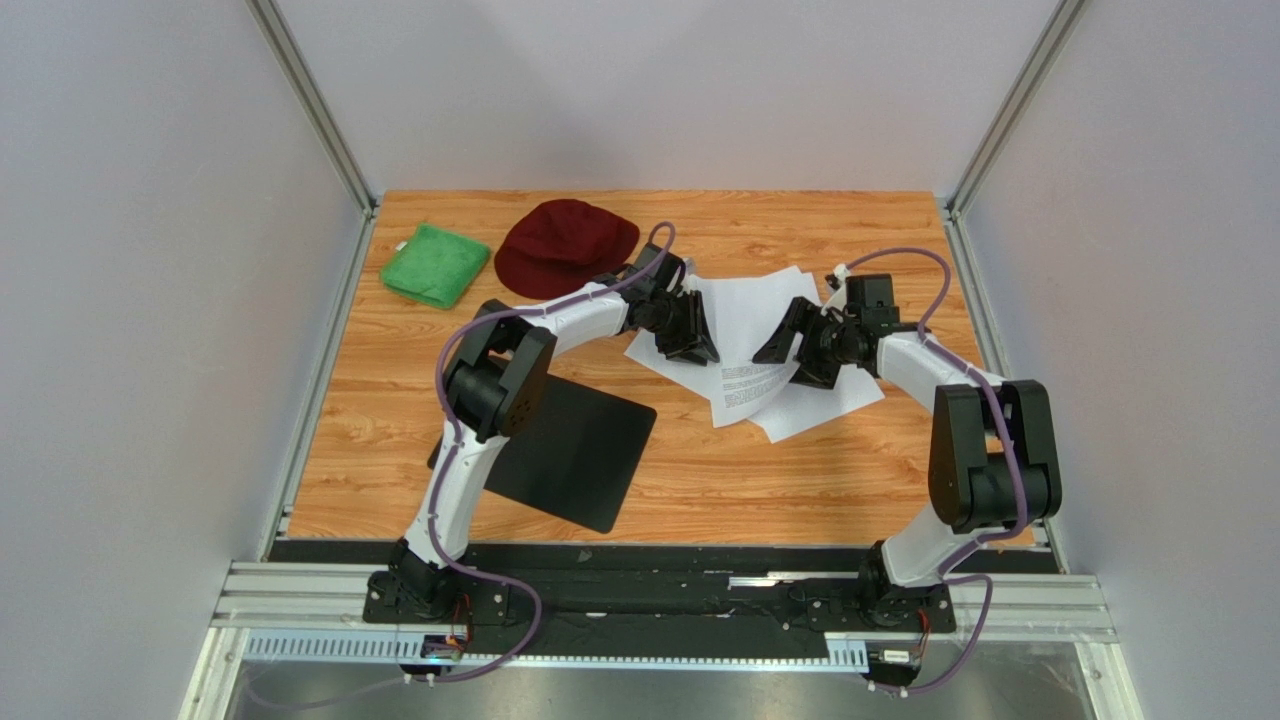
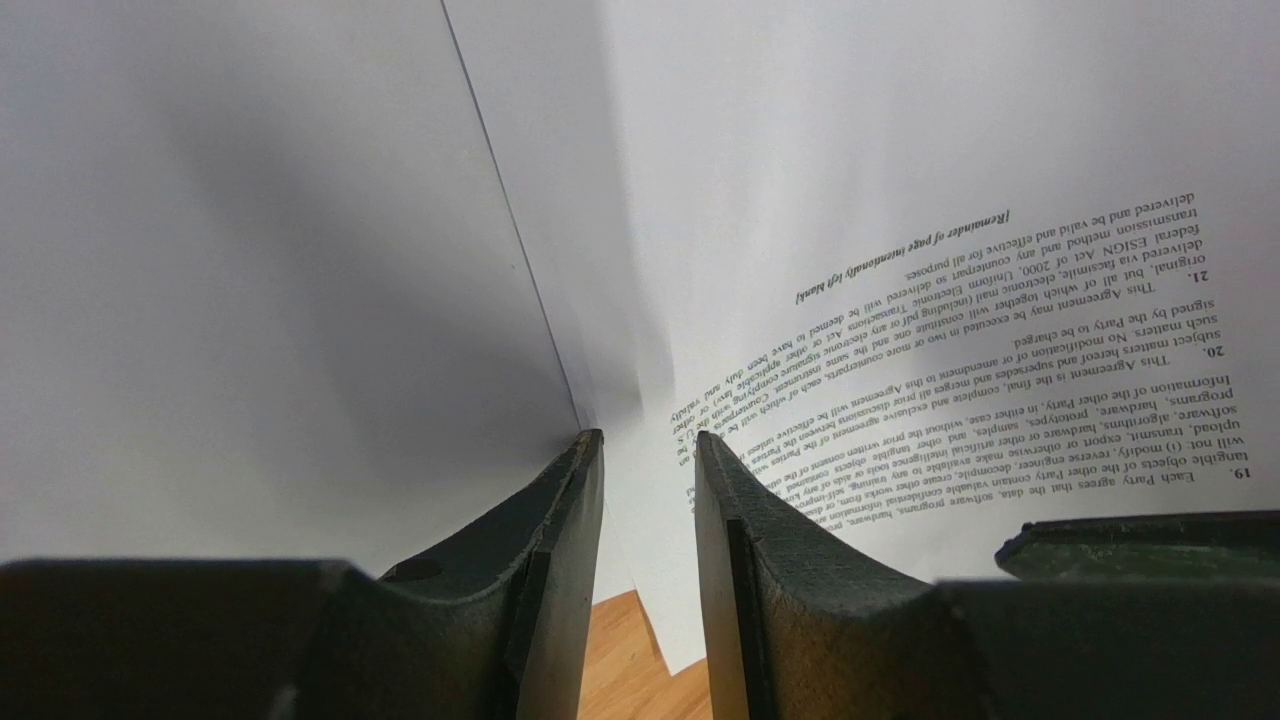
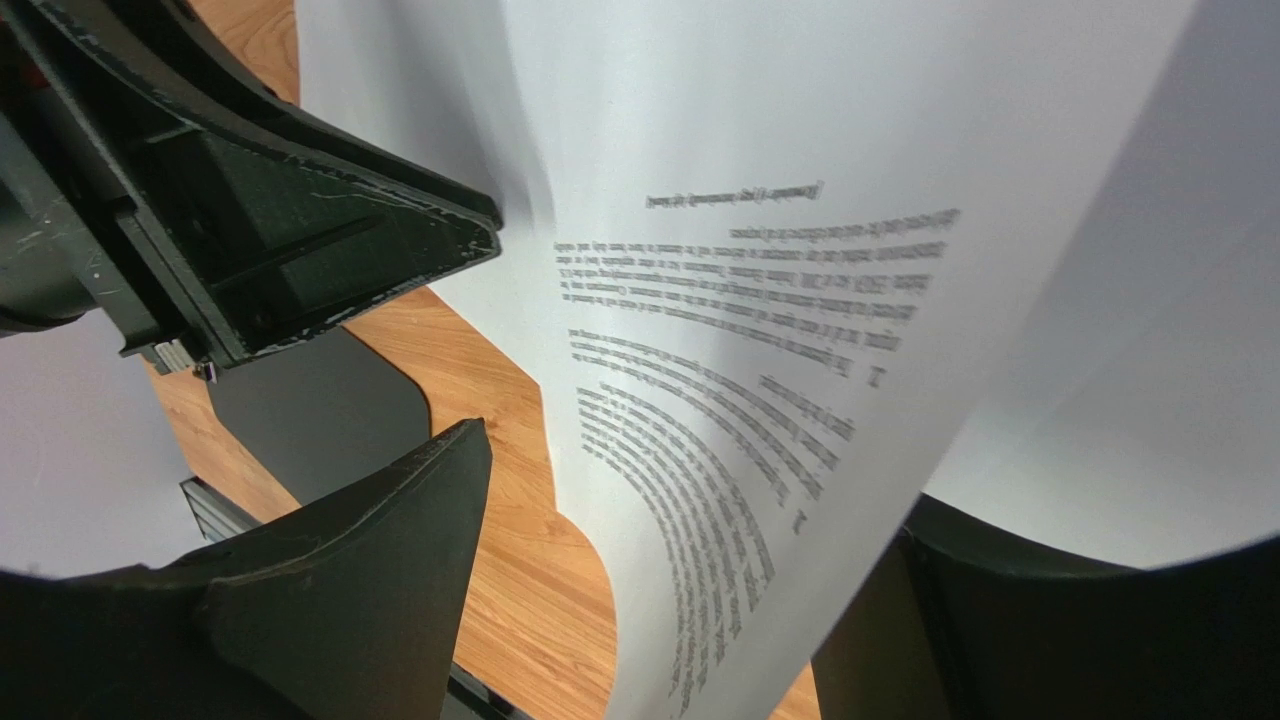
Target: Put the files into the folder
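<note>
The files (image 1: 744, 315) are several white sheets fanned out at mid table, and the top printed sheet (image 1: 747, 387) bulges upward. My left gripper (image 1: 694, 333) rests on their left edge, its jaws (image 2: 646, 443) a narrow gap apart with nothing pinched between them. Plain and printed sheets (image 2: 977, 300) lie just past its tips. My right gripper (image 1: 796, 348) is at the sheets' right side, open wide (image 3: 691, 495), and the curled printed sheet (image 3: 721, 300) rises between its fingers. The black folder (image 1: 579, 450) lies flat to the front left, partly under the left arm; its clip is hidden.
A dark red cap (image 1: 564, 248) and a green cloth (image 1: 436, 266) lie at the back left. One left finger (image 3: 346, 225) shows close by in the right wrist view, above the folder's corner (image 3: 323, 413). Grey walls enclose the wooden table (image 1: 781, 480).
</note>
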You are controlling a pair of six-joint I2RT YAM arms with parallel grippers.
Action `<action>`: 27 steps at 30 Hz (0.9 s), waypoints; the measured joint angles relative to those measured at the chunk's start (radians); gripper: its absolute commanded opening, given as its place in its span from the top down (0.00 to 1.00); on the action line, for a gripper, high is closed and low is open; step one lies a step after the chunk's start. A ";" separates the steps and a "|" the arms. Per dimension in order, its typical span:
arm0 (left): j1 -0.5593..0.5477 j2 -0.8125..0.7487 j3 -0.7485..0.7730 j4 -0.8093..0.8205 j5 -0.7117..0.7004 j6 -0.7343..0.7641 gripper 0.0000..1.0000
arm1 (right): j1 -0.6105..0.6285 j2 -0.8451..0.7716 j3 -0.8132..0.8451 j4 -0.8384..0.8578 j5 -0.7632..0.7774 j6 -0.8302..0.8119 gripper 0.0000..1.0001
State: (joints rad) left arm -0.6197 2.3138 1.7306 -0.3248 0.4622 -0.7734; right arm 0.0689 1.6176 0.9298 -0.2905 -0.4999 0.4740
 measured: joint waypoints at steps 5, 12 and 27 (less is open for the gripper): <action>0.000 0.000 0.001 -0.003 0.000 0.012 0.61 | -0.035 -0.009 -0.006 -0.034 0.015 0.000 0.33; 0.000 0.000 0.004 -0.009 0.000 0.022 0.61 | -0.065 -0.009 -0.035 -0.036 -0.005 -0.001 0.43; 0.000 0.000 0.013 -0.032 0.000 0.037 0.61 | -0.188 -0.010 -0.113 0.018 -0.121 0.020 0.53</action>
State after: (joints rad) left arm -0.6197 2.3138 1.7439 -0.3569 0.4622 -0.7361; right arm -0.1188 1.6081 0.8169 -0.2722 -0.6212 0.4938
